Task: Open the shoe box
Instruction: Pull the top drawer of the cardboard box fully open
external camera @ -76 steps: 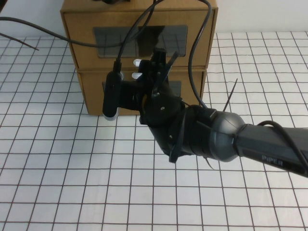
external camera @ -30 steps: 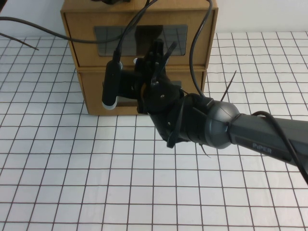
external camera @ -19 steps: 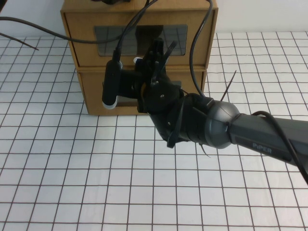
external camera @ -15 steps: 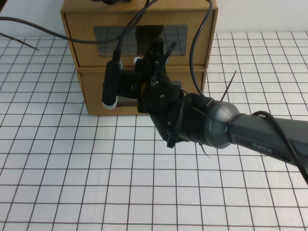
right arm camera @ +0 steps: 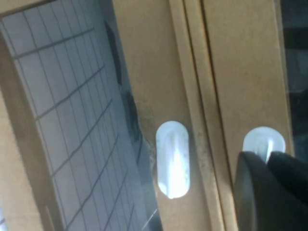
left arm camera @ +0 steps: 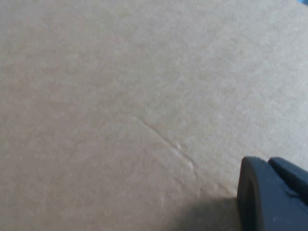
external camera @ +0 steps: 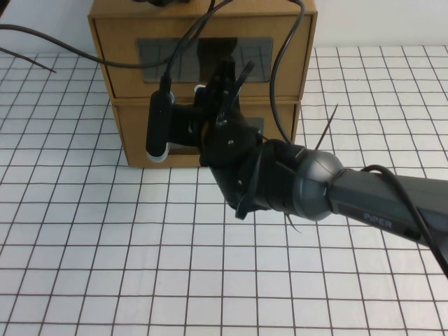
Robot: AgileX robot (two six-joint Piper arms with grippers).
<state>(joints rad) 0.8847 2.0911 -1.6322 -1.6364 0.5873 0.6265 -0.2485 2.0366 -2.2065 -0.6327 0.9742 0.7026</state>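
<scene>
Right hand (right arm camera: 268, 155): clamped on white tab (right arm camera: 263, 139) of upper shoe box; arm (external camera: 315, 185) hides box front. Left hand (left arm camera: 272, 192): against cardboard, grip cannot be told. Cables (external camera: 285, 63) cross upper box (external camera: 112, 42).

Only thing you'll be able to read: the word PIPER (external camera: 382, 218), pale letters on the dark forearm of the right arm (external camera: 420, 210), over at the near right.

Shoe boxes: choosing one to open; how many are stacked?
2: upper shoe box, whose white tab right gripper pinches, atop lower shoe box; left gripper against cardboard. Others may hide behind.
</scene>
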